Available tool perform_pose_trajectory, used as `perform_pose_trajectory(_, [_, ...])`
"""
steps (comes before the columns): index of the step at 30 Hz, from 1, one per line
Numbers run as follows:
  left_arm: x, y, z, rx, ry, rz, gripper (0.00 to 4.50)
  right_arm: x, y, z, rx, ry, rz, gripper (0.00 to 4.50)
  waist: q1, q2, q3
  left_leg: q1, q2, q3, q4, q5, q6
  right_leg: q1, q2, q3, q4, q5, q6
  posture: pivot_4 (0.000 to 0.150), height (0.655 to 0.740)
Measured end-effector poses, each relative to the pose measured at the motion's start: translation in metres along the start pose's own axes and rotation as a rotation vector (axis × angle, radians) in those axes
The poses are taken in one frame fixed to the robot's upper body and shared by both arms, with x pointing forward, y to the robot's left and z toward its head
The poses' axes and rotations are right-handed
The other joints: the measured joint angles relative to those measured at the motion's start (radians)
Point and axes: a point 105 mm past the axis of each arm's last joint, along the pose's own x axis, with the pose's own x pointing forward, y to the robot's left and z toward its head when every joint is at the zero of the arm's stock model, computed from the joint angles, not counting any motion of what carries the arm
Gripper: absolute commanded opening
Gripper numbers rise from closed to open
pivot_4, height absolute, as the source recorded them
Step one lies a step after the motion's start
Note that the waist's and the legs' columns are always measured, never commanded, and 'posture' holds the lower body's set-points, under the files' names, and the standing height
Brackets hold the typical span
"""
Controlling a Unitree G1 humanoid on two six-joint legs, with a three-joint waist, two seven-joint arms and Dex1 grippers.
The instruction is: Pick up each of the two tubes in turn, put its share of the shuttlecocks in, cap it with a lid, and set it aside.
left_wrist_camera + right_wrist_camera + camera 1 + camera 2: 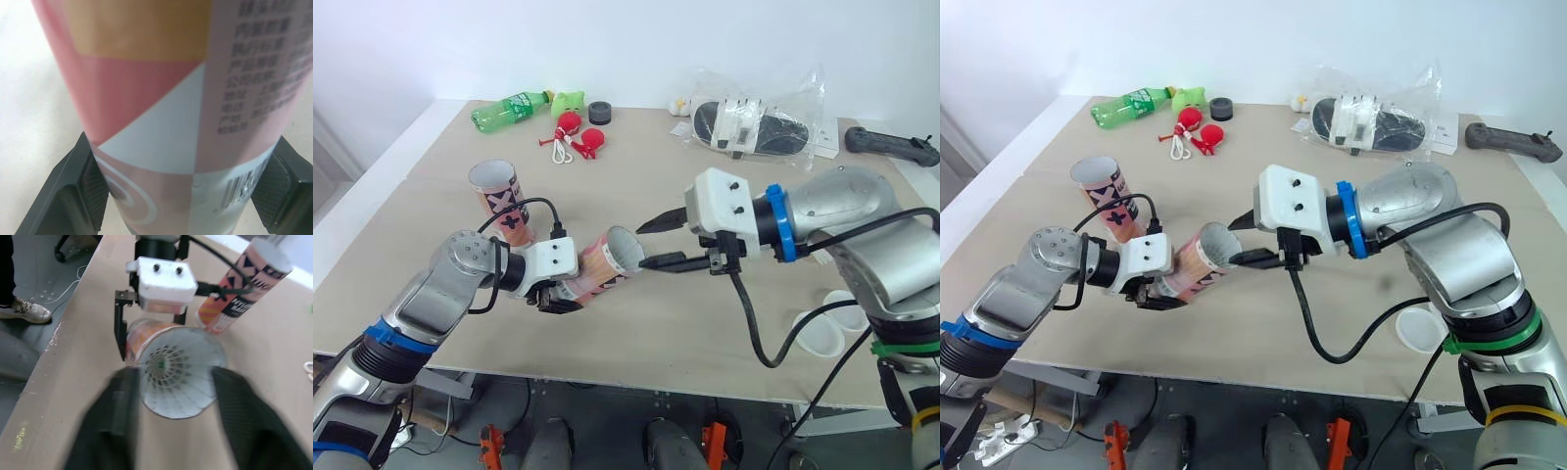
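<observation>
Left gripper [566, 292] is clamped on the held tube [597, 269] near its closed end. The tube is off the table [705, 323], tilted upward, mouth facing the right gripper [646, 245]. That one is about half open at the rim, pinching nothing. One shuttlecock [171, 369] sits just inside the mouth. Risks as we see them: the mouth dips and the shuttlecock slides out; a right finger clips the rim and twists the tube in the pads; the left wrist swings and topples the standing tube [499, 201] close behind it. The lids [822, 333] lie near the table edge and could be knocked off. Labels: the held tube has small Chinese print and a barcode, both unreadable. The standing tube's bold black lettering can't be made out.
</observation>
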Motion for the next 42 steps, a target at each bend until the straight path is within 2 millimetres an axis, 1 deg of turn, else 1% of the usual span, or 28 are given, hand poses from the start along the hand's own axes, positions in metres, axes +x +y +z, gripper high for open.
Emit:
perform_pose_trajectory(2, [0.000,0.000,0.000,0.000,0.000,0.000,3.40,0.000,-0.002,-0.003,0.013,0.007,0.004,0.07,0.000,0.000,0.000,0.000,0.000,0.000,0.000,0.000,0.000,0.000,0.000,0.000,0.000,0.000,0.000,0.150,0.7400])
perform_pose_trajectory(6, [0.000,0.000,0.000,-0.001,0.000,0.000,3.40,0.006,-0.008,-0.006,0.011,0.023,0.013,0.07,0.000,0.000,0.000,0.000,0.000,0.000,0.000,0.000,0.000,0.000,0.000,0.000,0.000,0.000,0.000,0.150,0.7400])
perform_pose_trajectory(8, [0.001,0.000,0.000,0.001,0.003,0.000,3.40,0.020,-0.013,-0.009,0.004,0.029,0.027,0.07,-0.003,0.000,0.000,0.001,0.000,0.000,0.000,0.000,0.000,0.000,0.000,0.000,0.001,0.000,0.000,0.150,0.7400])
perform_pose_trajectory(10, [0.001,0.000,0.001,0.003,0.001,0.000,3.40,0.036,-0.014,-0.012,0.008,0.034,0.059,0.07,-0.001,0.000,0.000,0.001,0.000,0.000,0.000,0.000,0.000,0.000,0.000,0.000,0.001,0.000,0.000,0.150,0.7400])
perform_pose_trajectory(13, [0.001,0.000,0.001,0.005,-0.001,-0.002,3.40,0.047,-0.014,-0.015,0.008,0.044,0.083,0.07,0.001,0.000,0.000,0.000,0.000,0.000,0.000,0.000,0.000,0.000,0.000,0.000,0.001,0.000,0.000,0.150,0.7400])
perform_pose_trajectory(14, [0.001,0.000,0.001,0.005,0.000,-0.002,3.40,0.055,-0.014,-0.015,0.008,0.050,0.100,0.07,0.000,0.000,0.000,0.000,0.000,0.000,0.000,0.000,0.000,0.000,0.000,0.000,0.001,0.000,0.000,0.150,0.7400])
perform_pose_trajectory(15, [0.001,0.000,0.001,0.006,0.000,-0.002,3.40,0.057,-0.014,-0.016,0.007,0.054,0.108,0.07,0.001,0.000,0.000,0.000,0.000,-0.001,0.000,0.000,0.000,0.000,0.000,0.000,0.001,0.000,0.000,0.150,0.7400])
perform_pose_trajectory(17, [0.001,0.000,0.001,0.006,0.000,-0.001,3.40,0.072,-0.007,-0.023,-0.017,0.092,0.160,0.07,0.001,0.000,0.000,0.000,0.000,-0.001,0.000,0.000,0.000,0.000,0.000,-0.001,0.001,0.000,-0.001,0.150,0.7400])
perform_pose_trajectory(19, [0.001,0.000,0.001,0.006,0.002,0.000,3.40,0.080,-0.003,-0.027,-0.014,0.104,0.186,0.07,0.001,0.000,0.000,0.000,0.000,-0.001,0.000,0.000,0.000,0.000,0.000,-0.001,0.001,0.000,-0.001,0.150,0.7400])
perform_pose_trajectory(25, [0.001,-0.001,-0.001,-0.005,0.008,-0.001,3.40,0.094,-0.004,-0.027,-0.058,0.111,0.200,0.07,-0.003,0.000,0.000,0.001,0.000,-0.001,0.000,0.000,0.000,0.000,0.001,-0.001,0.002,0.000,-0.001,0.150,0.7400])
perform_pose_trajectory(29, [0.001,-0.002,-0.003,-0.016,0.013,0.001,3.40,0.098,-0.005,-0.027,-0.070,0.111,0.210,0.07,-0.010,0.001,-0.001,0.003,0.001,-0.001,0.000,0.001,0.001,0.001,0.001,-0.001,0.003,0.001,-0.002,0.150,0.7400])
perform_pose_trajectory(33, [0.001,-0.001,-0.002,-0.016,0.012,0.003,3.40,0.094,-0.005,-0.028,-0.055,0.116,0.210,0.07,-0.011,0.001,-0.001,0.003,0.001,-0.002,0.000,0.001,0.001,0.001,0.001,-0.001,0.003,0.001,-0.002,0.150,0.7400])
perform_pose_trajectory(35, [0.001,-0.002,-0.001,-0.011,0.007,0.003,3.40,0.085,-0.005,-0.027,-0.015,0.100,0.205,0.07,-0.006,0.001,-0.001,0.001,0.000,-0.002,0.000,0.001,0.000,0.000,0.001,-0.001,0.003,0.001,-0.001,0.150,0.7400])
perform_pose_trajectory(36, [0.002,-0.003,0.000,-0.007,0.004,0.003,3.40,0.078,-0.006,-0.025,-0.003,0.087,0.196,0.07,-0.003,0.001,-0.001,0.000,0.000,-0.002,0.000,0.001,0.000,0.000,0.000,-0.001,0.003,0.001,-0.001,0.150,0.7400])
perform_pose_trajectory(39, [0.002,-0.004,0.002,-0.004,-0.003,0.003,3.40,0.048,-0.016,-0.013,0.037,0.026,0.127,0.07,0.001,0.000,-0.001,0.000,-0.001,-0.002,-0.001,0.001,0.000,0.000,-0.001,-0.002,0.002,0.000,-0.002,0.150,0.7400])
perform_pose_trajectory(42, [0.005,-0.003,0.005,-0.007,-0.024,0.008,3.40,0.022,-0.020,-0.005,0.113,-0.055,0.075,0.07,0.005,0.000,-0.001,0.000,-0.001,-0.003,-0.001,0.001,0.000,0.001,-0.001,-0.003,0.002,0.000,-0.003,0.150,0.7400])
